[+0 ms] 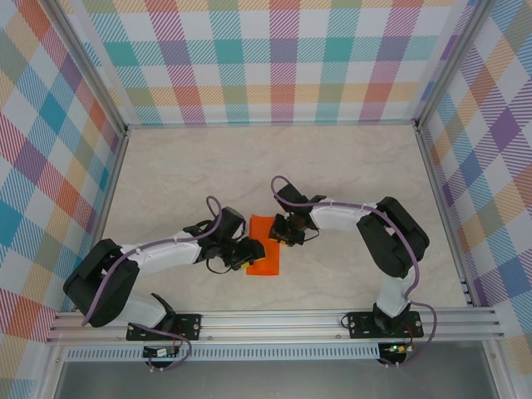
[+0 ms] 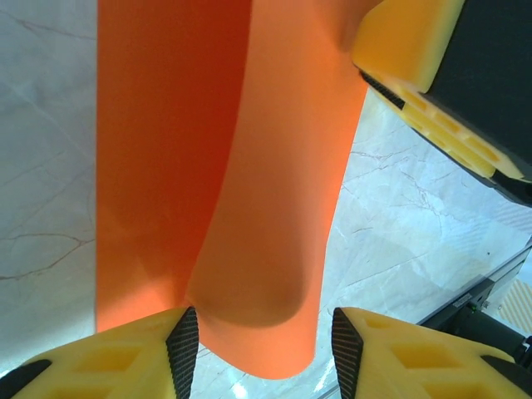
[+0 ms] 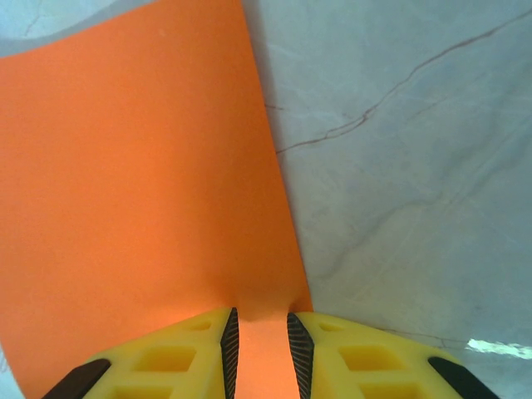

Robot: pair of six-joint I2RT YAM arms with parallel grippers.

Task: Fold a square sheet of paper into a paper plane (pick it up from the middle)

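- right gripper [image 3: 262,349] stands narrow, its yellow fingers [image 3: 166,362] at an edge of the square sheet of paper [image 3: 141,208]; the sheet runs into the slit between them
- left gripper [image 2: 258,349] stands half wide; the orange sheet's curled fold sits between its pads, touching the left one
- marble table [image 1: 349,166] lies under both; the sheet sits mid-table between the two arms
- the left wrist view shows the right gripper's yellow finger pressing the sheet's far end

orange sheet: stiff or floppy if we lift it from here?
Probably floppy: in the left wrist view the orange sheet already curls over in a soft bulge rather than a crisp crease. Likely light and easy to drag: it looks very thin against the tabletop. The right gripper jaws are only at its edge, so the rest would likely droop.
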